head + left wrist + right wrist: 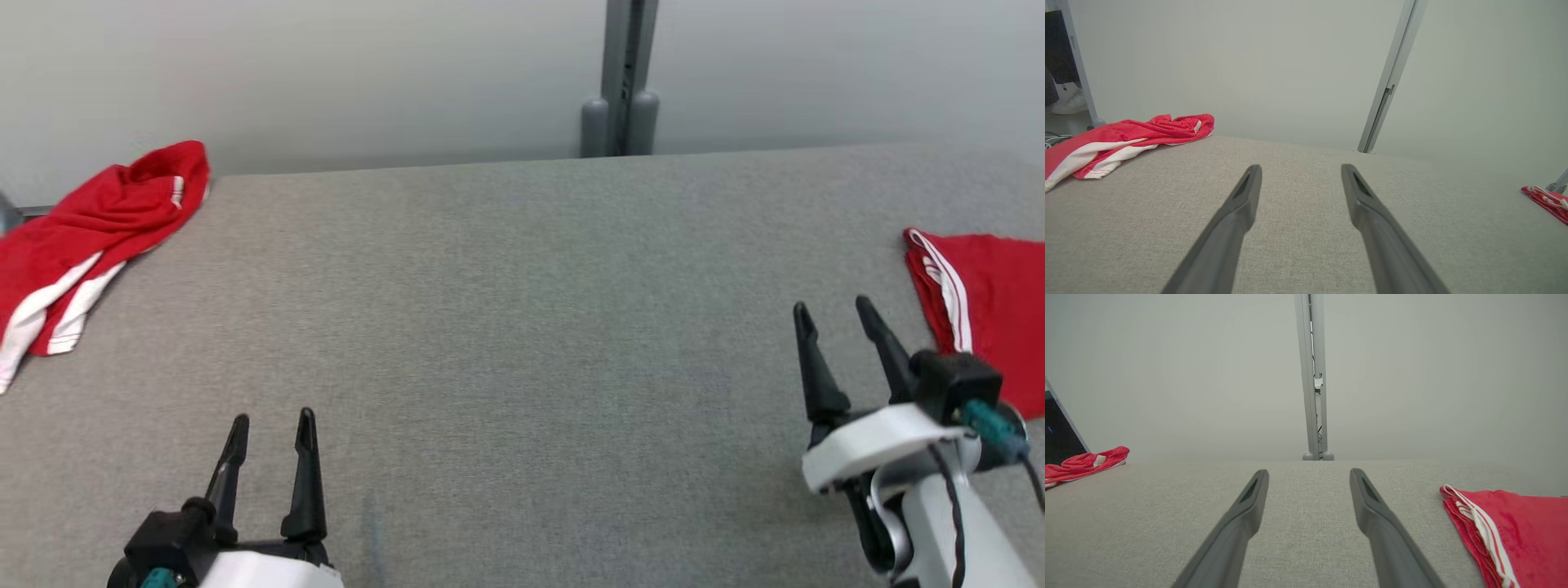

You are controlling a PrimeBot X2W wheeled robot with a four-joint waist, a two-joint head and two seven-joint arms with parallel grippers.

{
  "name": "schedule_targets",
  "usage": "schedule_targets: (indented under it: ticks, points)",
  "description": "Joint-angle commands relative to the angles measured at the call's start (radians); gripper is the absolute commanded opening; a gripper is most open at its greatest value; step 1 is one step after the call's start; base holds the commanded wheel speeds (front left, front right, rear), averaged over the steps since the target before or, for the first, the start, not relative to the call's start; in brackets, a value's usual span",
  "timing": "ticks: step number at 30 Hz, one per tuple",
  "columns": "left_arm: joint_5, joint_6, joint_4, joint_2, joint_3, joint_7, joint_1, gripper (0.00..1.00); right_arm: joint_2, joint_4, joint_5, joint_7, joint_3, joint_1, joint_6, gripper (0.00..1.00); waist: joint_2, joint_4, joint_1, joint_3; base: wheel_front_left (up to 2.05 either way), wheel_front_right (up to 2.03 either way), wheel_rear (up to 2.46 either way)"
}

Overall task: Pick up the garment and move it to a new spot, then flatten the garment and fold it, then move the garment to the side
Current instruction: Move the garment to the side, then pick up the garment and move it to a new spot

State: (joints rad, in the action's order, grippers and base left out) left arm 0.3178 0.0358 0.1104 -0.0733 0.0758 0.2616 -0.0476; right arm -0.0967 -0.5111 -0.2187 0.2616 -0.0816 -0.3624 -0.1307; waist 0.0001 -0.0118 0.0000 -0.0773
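A crumpled red garment (90, 237) with white stripes lies at the far left corner of the grey table (522, 343); it also shows as the crumpled garment (1126, 141) and garment (1084, 463). A second red garment (992, 306), neatly folded with white trim, rests at the right edge, seen as the folded garment (1506, 535) and folded garment (1547, 200). My left gripper (271, 431) stands open near the front left, holding nothing. My right gripper (834, 312) is open too, just left of the folded garment, apart from it.
A grey post (622, 77) stands behind the table's far edge against a pale wall. A shoe (1067, 104) and cables lie on the floor beyond the table's left corner.
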Motion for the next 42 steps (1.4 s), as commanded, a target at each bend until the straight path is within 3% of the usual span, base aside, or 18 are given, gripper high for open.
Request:
schedule_targets:
  ticks: [1,7,12,32,42]
  points:
    - [-0.008,-0.002,0.007,0.003,-0.003,0.004,-0.017,1.0,0.012,0.043,0.03,0.003,0.013,0.053,0.0,1.0,-0.0001,0.033,0.0,0.026,0.0,0.0,0.0]
    - [-0.007,0.007,0.033,0.01,0.016,0.004,-0.044,1.0,0.044,0.183,0.086,-0.025,0.051,0.192,0.0,1.0,-0.0001,0.065,0.0,0.044,0.0,0.0,0.0]
    - [-0.001,0.004,0.056,0.013,0.021,0.004,-0.035,1.0,0.044,0.246,0.033,-0.047,0.026,0.247,0.0,1.0,-0.0001,0.074,0.0,0.048,0.0,0.0,0.0]
    - [-0.001,0.009,0.062,0.018,0.028,0.005,-0.025,1.0,0.044,0.286,0.017,-0.066,0.012,0.277,0.0,1.0,-0.0001,0.063,0.0,0.047,0.0,0.0,0.0]
    - [-0.009,0.001,0.069,0.019,0.033,0.005,-0.017,1.0,0.044,0.301,0.019,-0.07,0.009,0.287,0.0,1.0,-0.0001,0.096,0.0,0.05,0.0,0.0,0.0]
